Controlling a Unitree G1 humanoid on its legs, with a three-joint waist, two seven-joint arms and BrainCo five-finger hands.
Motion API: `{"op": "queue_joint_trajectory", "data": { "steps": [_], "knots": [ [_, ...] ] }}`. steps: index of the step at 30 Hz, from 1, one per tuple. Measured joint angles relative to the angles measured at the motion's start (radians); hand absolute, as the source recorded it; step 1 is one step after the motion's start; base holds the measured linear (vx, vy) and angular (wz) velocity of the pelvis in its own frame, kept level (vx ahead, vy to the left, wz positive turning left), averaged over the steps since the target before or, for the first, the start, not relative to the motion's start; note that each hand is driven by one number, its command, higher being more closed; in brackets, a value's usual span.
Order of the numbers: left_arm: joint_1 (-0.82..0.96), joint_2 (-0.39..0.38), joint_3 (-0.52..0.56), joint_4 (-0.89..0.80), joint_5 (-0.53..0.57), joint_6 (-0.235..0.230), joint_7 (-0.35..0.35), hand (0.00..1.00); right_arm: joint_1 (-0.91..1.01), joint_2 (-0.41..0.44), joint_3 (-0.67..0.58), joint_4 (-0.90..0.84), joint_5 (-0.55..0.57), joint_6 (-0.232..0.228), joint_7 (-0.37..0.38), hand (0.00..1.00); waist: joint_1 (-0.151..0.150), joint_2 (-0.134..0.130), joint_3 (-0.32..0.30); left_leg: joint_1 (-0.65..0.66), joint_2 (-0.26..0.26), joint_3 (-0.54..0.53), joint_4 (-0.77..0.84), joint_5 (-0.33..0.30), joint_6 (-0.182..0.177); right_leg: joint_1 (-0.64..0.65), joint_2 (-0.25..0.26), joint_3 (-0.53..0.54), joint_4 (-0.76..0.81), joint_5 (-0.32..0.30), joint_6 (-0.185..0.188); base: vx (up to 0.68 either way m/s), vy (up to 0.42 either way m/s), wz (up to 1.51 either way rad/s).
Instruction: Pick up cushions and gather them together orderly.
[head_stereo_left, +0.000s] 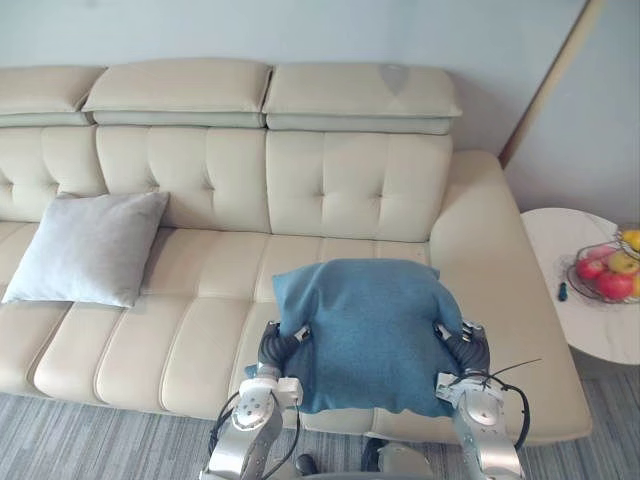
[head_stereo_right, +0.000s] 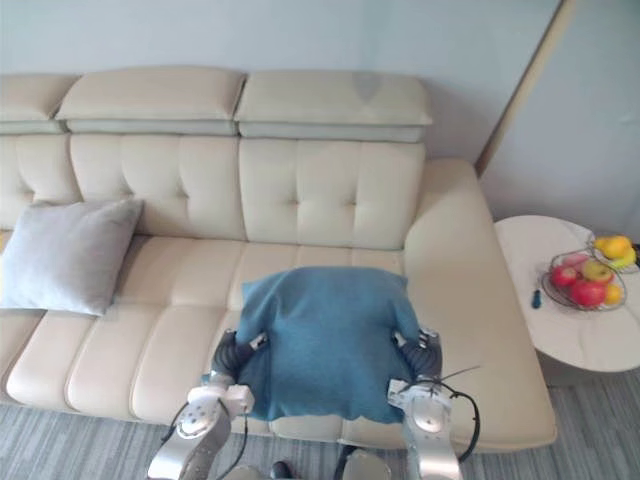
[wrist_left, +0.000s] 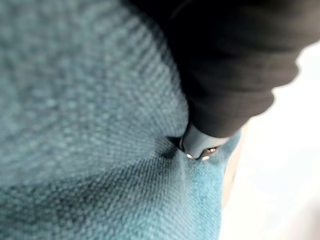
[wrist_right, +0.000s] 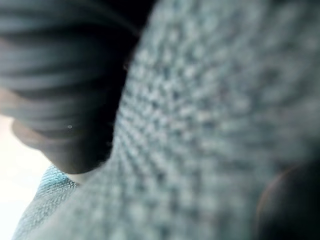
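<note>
Pale wall, cream leather sofa (head_stereo_left: 200, 330) in front of it. Presses a blue cushion (head_stereo_left: 370, 330) between left hand (head_stereo_left: 280, 347) and right hand (head_stereo_left: 462, 350), one at each side edge, over the front of the seat toward the sofa's right end. Both hands are clasped, both sunk into the cloth. Farther left, leaning on the backrest, a grey cushion (head_stereo_left: 90, 245), well apart. Beside the sofa's right arm, a round white table (head_stereo_left: 560, 250) with a fruit basket (head_stereo_left: 603, 272).

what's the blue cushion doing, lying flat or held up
Held up: the left hand and right hand clamp the blue cushion's sides over the sofa.
</note>
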Motion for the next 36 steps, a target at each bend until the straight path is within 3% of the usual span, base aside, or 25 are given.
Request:
{"op": "queue_joint_trajectory", "data": {
  "steps": [2, 3, 5, 6, 7, 8, 10, 13, 18, 24, 32, 36],
  "knots": [
    [0.017, -0.001, -0.001, -0.019, 0.0, 0.005, -0.002, 1.0, 0.02, -0.001, 0.001, -0.046, 0.0, 0.0, 0.0, 1.0, 0.003, -0.002, 0.001, -0.015, 0.02, -0.001, 0.106, -0.001, 0.0, 0.059, 0.002, -0.009, -0.044, 0.006, -0.003, 0.15, -0.009, 0.14],
    [0.032, -0.003, 0.0, -0.05, -0.001, 0.005, -0.008, 1.0, 0.02, -0.003, 0.001, -0.075, 0.0, -0.002, 0.0, 1.0, 0.018, -0.014, 0.004, -0.078, 0.057, -0.008, 0.24, -0.022, -0.003, 0.095, 0.002, -0.001, -0.08, 0.011, -0.005, 0.07, 0.026, -0.14],
    [0.036, -0.007, 0.002, -0.072, 0.0, 0.005, -0.015, 1.0, 0.009, -0.004, -0.001, -0.075, 0.0, -0.003, -0.004, 1.0, 0.033, -0.01, -0.004, -0.101, 0.089, -0.049, 0.215, -0.047, -0.012, 0.094, 0.003, 0.019, -0.081, 0.011, -0.005, 0.1, 0.066, -0.33],
    [0.037, -0.016, 0.01, -0.087, 0.0, 0.005, -0.016, 1.0, 0.007, -0.006, 0.0, -0.075, 0.0, -0.003, -0.004, 1.0, 0.039, -0.004, -0.008, -0.103, 0.121, -0.087, 0.132, -0.023, -0.024, 0.093, 0.005, 0.029, -0.082, 0.013, -0.003, 0.12, 0.14, -0.36],
    [0.038, -0.025, 0.012, -0.093, 0.001, 0.005, -0.017, 1.0, 0.008, -0.01, 0.0, -0.075, 0.0, -0.003, -0.005, 1.0, 0.04, 0.015, -0.02, -0.099, 0.151, -0.123, 0.036, 0.072, -0.04, 0.092, 0.018, 0.043, -0.091, 0.02, 0.01, 0.1, 0.152, -0.39],
    [0.039, -0.028, 0.014, -0.092, 0.002, 0.006, -0.017, 1.0, 0.007, -0.01, 0.0, -0.073, 0.0, -0.001, -0.006, 1.0, 0.043, 0.021, -0.024, -0.087, 0.145, -0.15, 0.024, 0.071, -0.072, 0.091, 0.018, 0.06, -0.098, 0.024, 0.018, 0.11, 0.204, -0.47],
    [0.051, -0.025, 0.017, -0.104, 0.011, 0.006, -0.017, 1.0, 0.011, 0.001, 0.001, -0.074, -0.001, -0.001, -0.008, 1.0, 0.038, 0.0, -0.034, -0.064, 0.103, -0.143, -0.046, 0.074, -0.076, 0.092, -0.005, 0.09, -0.152, 0.052, 0.057, 0.09, 0.212, -0.25],
    [0.067, -0.023, 0.014, -0.104, 0.011, 0.01, -0.017, 1.0, 0.026, 0.003, 0.001, -0.074, -0.002, -0.001, -0.008, 1.0, 0.033, -0.017, -0.034, -0.044, 0.072, -0.132, -0.085, 0.074, -0.076, 0.097, -0.026, 0.102, -0.175, 0.066, 0.078, 0.02, 0.16, -0.06],
    [0.095, -0.012, 0.006, -0.104, 0.014, 0.01, -0.017, 1.0, 0.046, 0.01, 0.016, -0.074, -0.024, -0.001, -0.01, 1.0, 0.034, -0.013, -0.038, 0.006, 0.048, -0.123, -0.168, 0.086, -0.081, 0.094, -0.037, 0.126, -0.177, 0.069, 0.083, -0.03, 0.056, -0.08],
    [0.066, -0.005, -0.009, -0.104, 0.025, 0.01, 0.029, 1.0, 0.006, -0.001, 0.043, -0.065, -0.08, 0.011, -0.063, 1.0, 0.033, -0.012, -0.036, -0.034, 0.054, -0.102, -0.254, 0.154, -0.093, -0.001, -0.026, 0.138, -0.175, 0.093, 0.078, -0.08, -0.03, -0.13],
    [-0.271, -0.005, 0.036, -0.1, 0.051, 0.01, 0.165, 1.0, -0.327, -0.057, 0.09, 0.028, -0.119, 0.047, -0.167, 1.0, 0.04, -0.007, 0.001, -0.248, 0.067, -0.072, -0.258, 0.223, -0.082, -0.253, -0.01, 0.183, -0.136, 0.157, 0.063, -0.1, -0.019, -0.14],
    [-0.612, 0.028, 0.061, 0.004, 0.051, -0.021, 0.281, 1.0, -0.658, -0.127, 0.092, 0.12, -0.16, 0.079, -0.246, 1.0, 0.051, -0.001, 0.004, -0.363, 0.063, -0.078, -0.308, 0.296, -0.072, -0.395, -0.013, 0.178, -0.11, 0.186, 0.056, -0.11, 0.006, 0.08]
  ]
}}
